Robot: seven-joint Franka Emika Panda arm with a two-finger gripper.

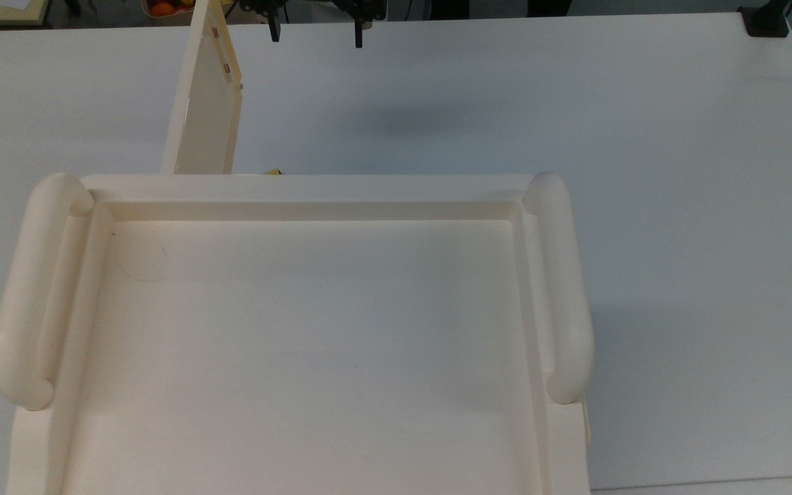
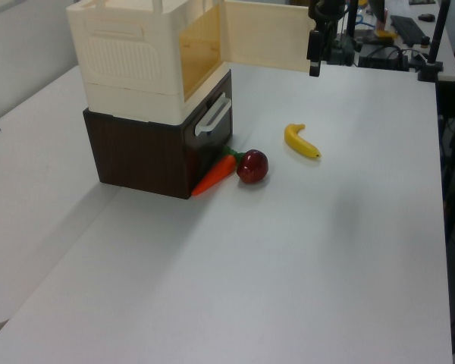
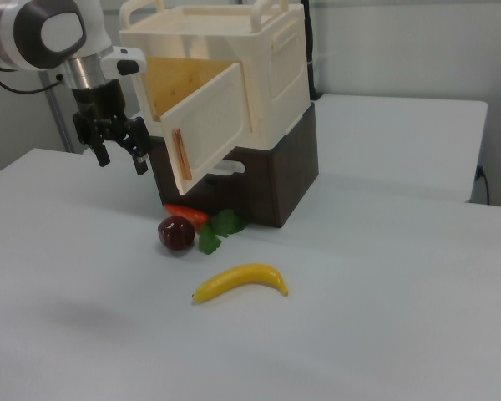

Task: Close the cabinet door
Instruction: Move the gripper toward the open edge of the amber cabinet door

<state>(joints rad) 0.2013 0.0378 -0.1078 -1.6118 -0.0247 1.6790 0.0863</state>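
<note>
The cream cabinet [image 2: 133,57] sits on a dark base, and its tray-like top [image 1: 300,330] has rounded rails on two sides. The cabinet door [image 1: 205,103] stands swung wide open, hinged at the front corner; its panel [image 3: 213,125] juts out toward the arm and shows brownish fittings. In the left view the cabinet door [image 2: 265,34] runs out to the right, toward the gripper. My gripper [image 3: 121,157] hangs open and empty in the air, just off the door's free edge. The top view puts the gripper [image 1: 315,33] right of the door, at the upper edge.
A dark brown drawer box [image 2: 144,155] carries the cabinet. On the white table [image 1: 609,103] in front of it lie a carrot [image 2: 214,176], a red apple [image 2: 252,166] and a banana [image 2: 302,142]. Equipment crowds the table's far end in the left view.
</note>
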